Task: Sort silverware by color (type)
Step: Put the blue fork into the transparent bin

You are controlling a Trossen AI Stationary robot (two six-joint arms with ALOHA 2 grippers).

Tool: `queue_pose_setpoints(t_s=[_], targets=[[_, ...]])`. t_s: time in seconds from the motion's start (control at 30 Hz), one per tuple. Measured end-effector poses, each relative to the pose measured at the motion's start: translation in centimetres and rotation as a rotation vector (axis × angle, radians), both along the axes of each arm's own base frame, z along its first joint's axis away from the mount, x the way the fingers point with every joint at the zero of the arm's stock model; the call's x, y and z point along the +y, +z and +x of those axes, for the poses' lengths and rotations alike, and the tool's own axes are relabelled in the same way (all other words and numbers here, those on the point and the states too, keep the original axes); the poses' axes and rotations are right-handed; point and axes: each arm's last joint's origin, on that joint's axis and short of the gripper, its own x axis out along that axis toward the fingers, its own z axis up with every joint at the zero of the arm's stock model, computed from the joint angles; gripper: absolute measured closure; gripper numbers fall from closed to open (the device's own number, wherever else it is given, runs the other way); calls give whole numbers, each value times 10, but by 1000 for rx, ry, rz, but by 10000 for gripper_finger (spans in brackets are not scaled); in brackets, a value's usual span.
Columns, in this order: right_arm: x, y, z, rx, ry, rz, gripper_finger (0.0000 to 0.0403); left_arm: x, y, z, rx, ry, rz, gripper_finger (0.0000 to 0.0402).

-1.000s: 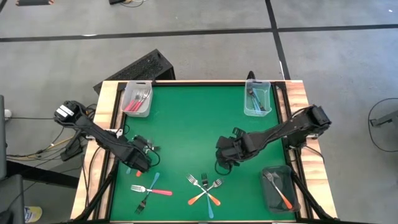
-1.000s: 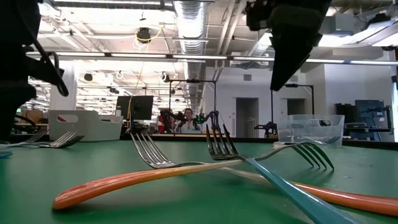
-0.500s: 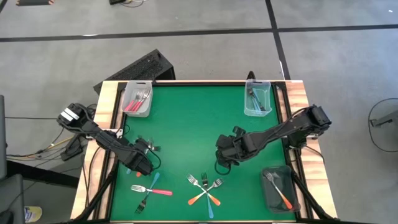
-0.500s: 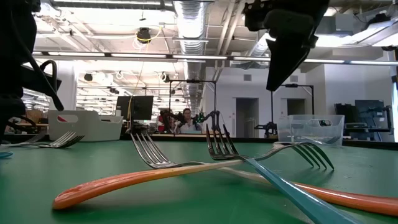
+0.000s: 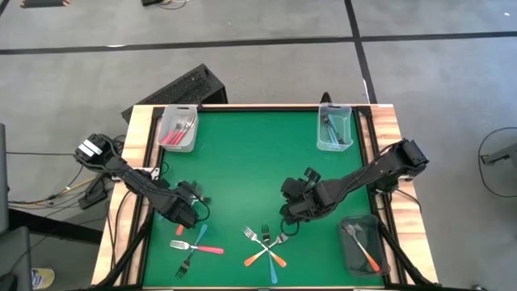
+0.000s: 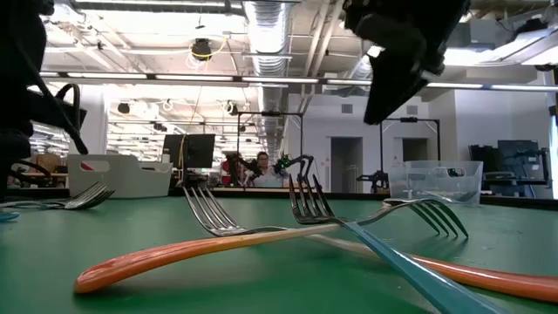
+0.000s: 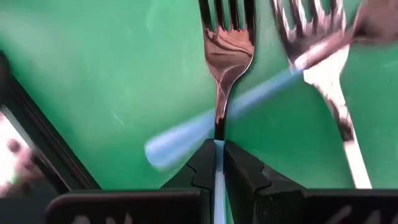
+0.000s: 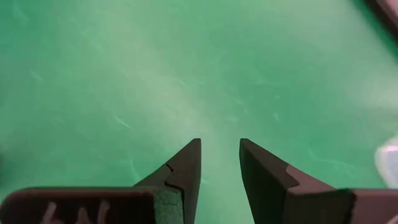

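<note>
My left gripper [image 7: 219, 144] is shut on a fork [image 7: 227, 43] with shiny tines and a pale blue handle, at the table's near left [image 5: 187, 217]. A blurred blue handle [image 7: 186, 134] crosses under that fork, and another fork [image 7: 323, 68] lies beside it. More forks, pink-red [image 5: 202, 249] and blue [image 5: 199, 234], lie just nearer. My right gripper [image 5: 287, 220] hangs open over bare green mat [image 8: 186, 74], just beyond the crossed orange [image 6: 174, 257] and blue [image 6: 410, 272] forks near the front edge. My left gripper pinches the fork's slim handle [image 7: 219, 163] between its two fingers, just behind the metal neck [image 7: 219, 121]. The fingers lie along the fork, with its tines pointing away from them. I cannot tell whether the fork rests on the mat or is lifted.
A clear bin [image 5: 178, 129] with pink-red forks stands at the far left corner. A clear bin [image 5: 334, 129] with blue forks stands at the far right. A dark bin [image 5: 361, 245] with an orange fork sits at the near right. The mat's middle [image 5: 242, 170] is bare.
My right gripper has rolled and tipped. The crossed forks have kept their places.
</note>
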Motion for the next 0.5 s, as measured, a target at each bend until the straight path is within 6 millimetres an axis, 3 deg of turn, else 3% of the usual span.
queue_pose_setpoints(t_s=[0.23,0.33,0.5], targets=[[-5,-47,37,-220,101,185,269,-12,38,6,-248,-136,190,398],[-6,-47,53,-371,148,226,269,-23,48,16,-408,-270,262,398],[-2,-28,69,-609,218,236,269,-37,51,32,-562,-494,355,399]])
